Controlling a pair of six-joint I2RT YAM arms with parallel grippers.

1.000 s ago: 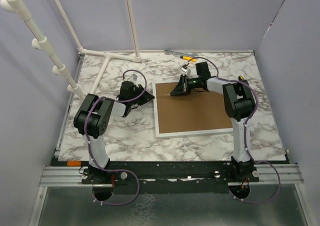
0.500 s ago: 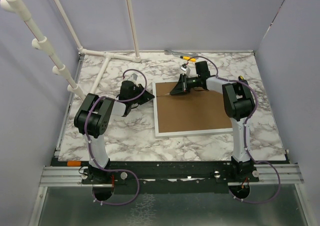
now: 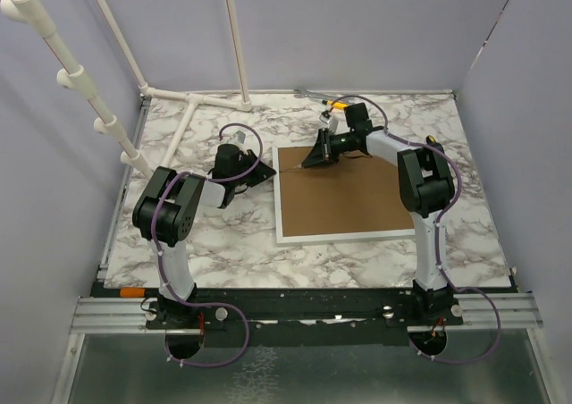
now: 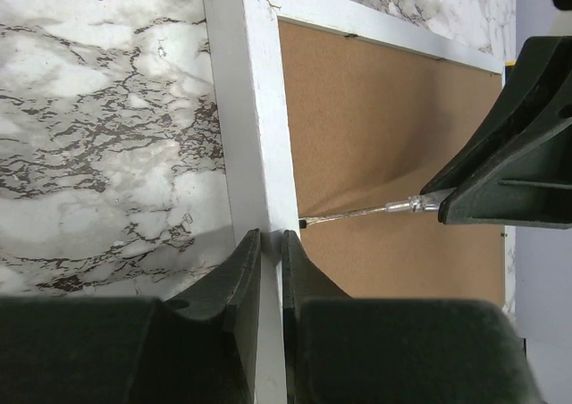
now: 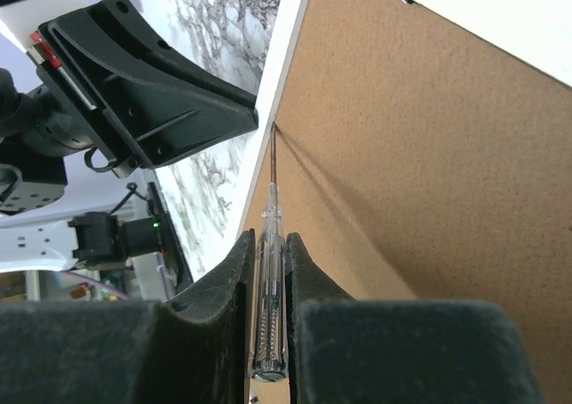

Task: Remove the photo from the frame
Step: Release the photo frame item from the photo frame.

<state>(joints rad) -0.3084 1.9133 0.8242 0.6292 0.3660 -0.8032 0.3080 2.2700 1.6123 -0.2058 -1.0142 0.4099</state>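
The frame (image 3: 344, 194) lies back-up and unmoved on the table (image 3: 223, 234) (photo hidden beneath), with marble margin on all 4 sides, while the right gripper (image 5: 271, 243), reaching left and now swung slightly farther, clamps a screwdriver (image 4: 357, 213) tipped at the left rail, where the left gripper (image 4: 271, 239) rests with jaws nearly together.

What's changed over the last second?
The right wrist eased slightly toward the far edge; the right claw barely moved, still shut on the screwdriver, its tip at the edge of the backing board. The left claw and the frame stayed put.
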